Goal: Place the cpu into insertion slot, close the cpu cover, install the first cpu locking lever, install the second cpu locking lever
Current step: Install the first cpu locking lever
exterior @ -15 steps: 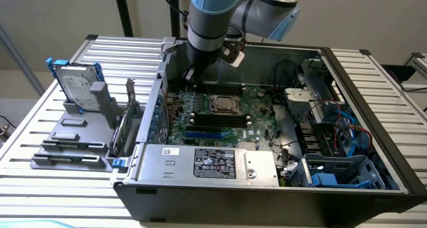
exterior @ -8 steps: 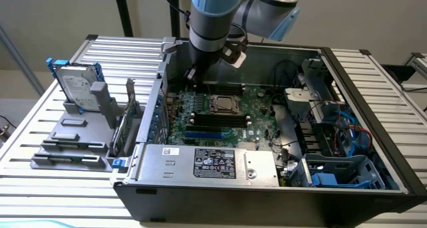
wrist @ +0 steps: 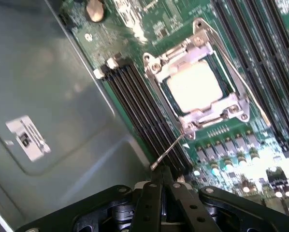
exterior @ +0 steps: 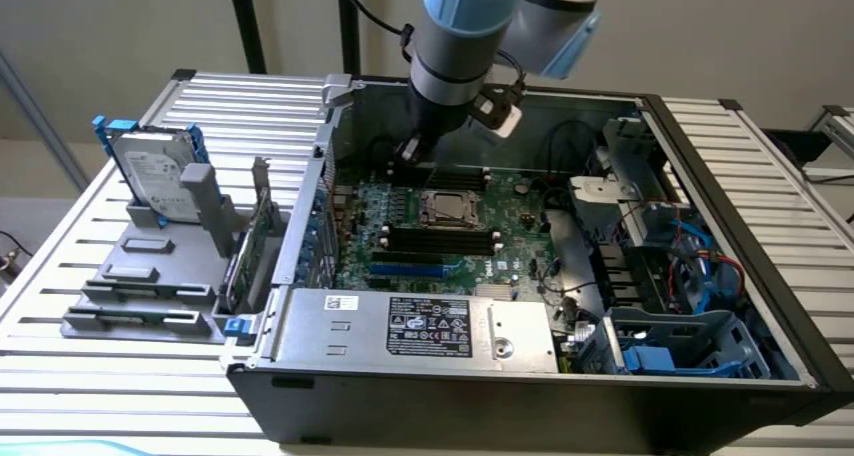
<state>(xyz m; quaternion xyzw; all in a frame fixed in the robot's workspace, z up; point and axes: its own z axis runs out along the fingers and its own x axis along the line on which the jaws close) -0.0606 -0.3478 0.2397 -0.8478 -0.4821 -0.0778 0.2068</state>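
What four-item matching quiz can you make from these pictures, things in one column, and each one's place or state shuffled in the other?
Things:
1. cpu
2. cpu cover
3. gripper
4. hard drive

Place or state:
A. shut, over the memory slots
B. standing in a grey rack outside the case
C. lying closed, a frame with a square opening
D. seated in the insertion slot, pale face up

Pairs: 1-D, 2-C, 3-A, 4-B
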